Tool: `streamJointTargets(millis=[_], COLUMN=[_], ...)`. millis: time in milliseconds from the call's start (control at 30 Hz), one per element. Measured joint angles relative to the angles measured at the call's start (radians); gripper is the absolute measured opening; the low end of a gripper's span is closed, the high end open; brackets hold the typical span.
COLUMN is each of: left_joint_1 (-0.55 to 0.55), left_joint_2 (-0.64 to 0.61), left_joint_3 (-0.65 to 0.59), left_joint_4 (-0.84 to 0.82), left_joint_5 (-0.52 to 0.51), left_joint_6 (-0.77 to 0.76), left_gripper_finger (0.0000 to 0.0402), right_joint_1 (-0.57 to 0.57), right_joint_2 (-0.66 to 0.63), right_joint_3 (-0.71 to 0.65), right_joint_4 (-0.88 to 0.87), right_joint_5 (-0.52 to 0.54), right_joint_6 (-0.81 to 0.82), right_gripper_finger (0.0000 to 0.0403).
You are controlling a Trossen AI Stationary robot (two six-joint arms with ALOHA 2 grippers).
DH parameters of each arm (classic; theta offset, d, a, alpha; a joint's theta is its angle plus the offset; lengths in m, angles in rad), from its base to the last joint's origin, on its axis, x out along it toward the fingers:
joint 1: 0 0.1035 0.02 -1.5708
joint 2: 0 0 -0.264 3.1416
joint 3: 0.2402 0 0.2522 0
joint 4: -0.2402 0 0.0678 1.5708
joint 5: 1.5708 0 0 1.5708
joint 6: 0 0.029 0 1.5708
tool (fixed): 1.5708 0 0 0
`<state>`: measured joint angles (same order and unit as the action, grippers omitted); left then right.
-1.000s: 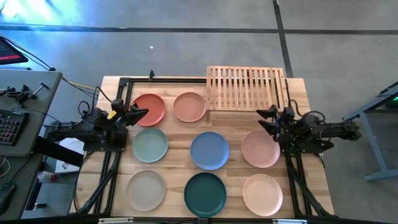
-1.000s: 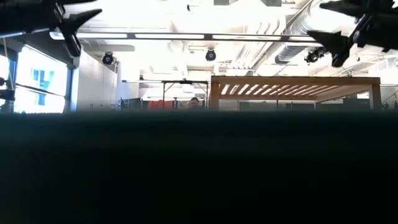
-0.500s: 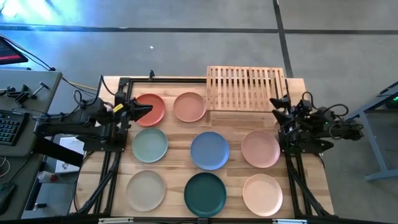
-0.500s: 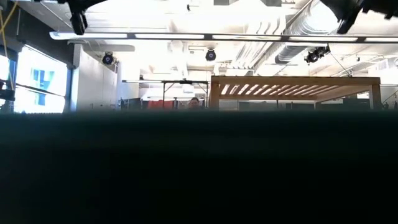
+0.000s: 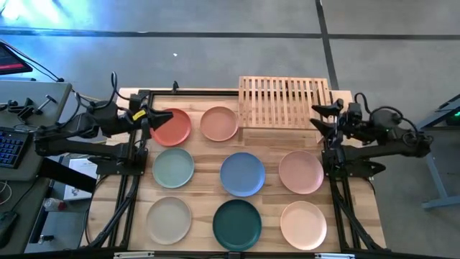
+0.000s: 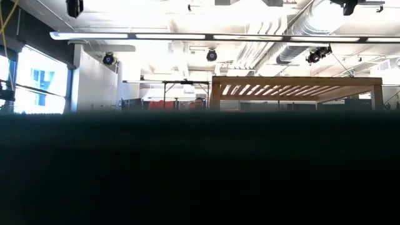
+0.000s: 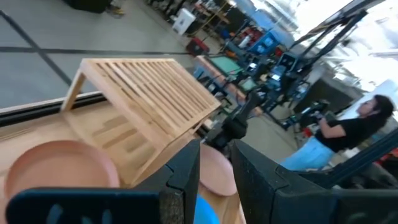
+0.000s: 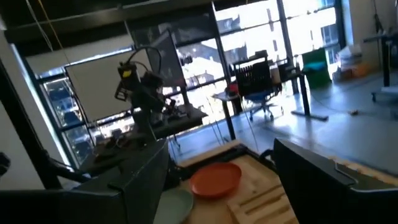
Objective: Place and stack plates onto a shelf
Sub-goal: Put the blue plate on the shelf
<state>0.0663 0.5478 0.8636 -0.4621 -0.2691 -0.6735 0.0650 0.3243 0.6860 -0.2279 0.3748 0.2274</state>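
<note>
no readable text, no readable labels, no brands, no numbers

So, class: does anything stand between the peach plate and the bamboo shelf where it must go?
Nothing visible does. The round peach plate lies on the table right beside the slatted bamboo shelf, and the shelf's top holds nothing.

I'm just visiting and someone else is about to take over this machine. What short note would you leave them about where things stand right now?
Left gripper: above the red-orange plate, fingers slightly apart, holding nothing.
Right gripper: by the shelf's right end, fingers open, holding nothing.
Shelf: at the table's far edge, no plates on it.
Plates: all eight lie flat on the table, none stacked.
Done: nothing placed yet.
Left: move and stack all eight on the shelf.
</note>
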Motion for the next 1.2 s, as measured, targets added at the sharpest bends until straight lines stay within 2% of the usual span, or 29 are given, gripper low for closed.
streamJointTargets(millis=[267,367,667,1200], left_joint_1=[0.006,0.006,0.006,0.006], left_joint_2=[0.004,0.004,0.026,0.038], left_joint_3=[0.023,0.023,0.022,0.022], left_joint_4=[-0.051,-0.065,-0.066,-0.064], left_joint_5=[0.000,0.000,0.000,0.000], left_joint_6=[0.084,0.110,0.154,0.154], left_gripper_finger=[0.0083,0.0083,0.0083,0.0083], right_joint_1=[0.000,0.000,0.001,0.001], right_joint_2=[0.172,0.245,0.476,0.878], right_joint_3=[0.146,0.168,0.173,0.173], right_joint_4=[-0.279,-0.339,-0.377,-0.381], right_joint_5=[-0.017,-0.071,-0.295,-0.442], right_joint_6=[0.283,0.387,0.666,1.061], right_gripper_finger=[0.0277,0.0277,0.0277,0.0277])
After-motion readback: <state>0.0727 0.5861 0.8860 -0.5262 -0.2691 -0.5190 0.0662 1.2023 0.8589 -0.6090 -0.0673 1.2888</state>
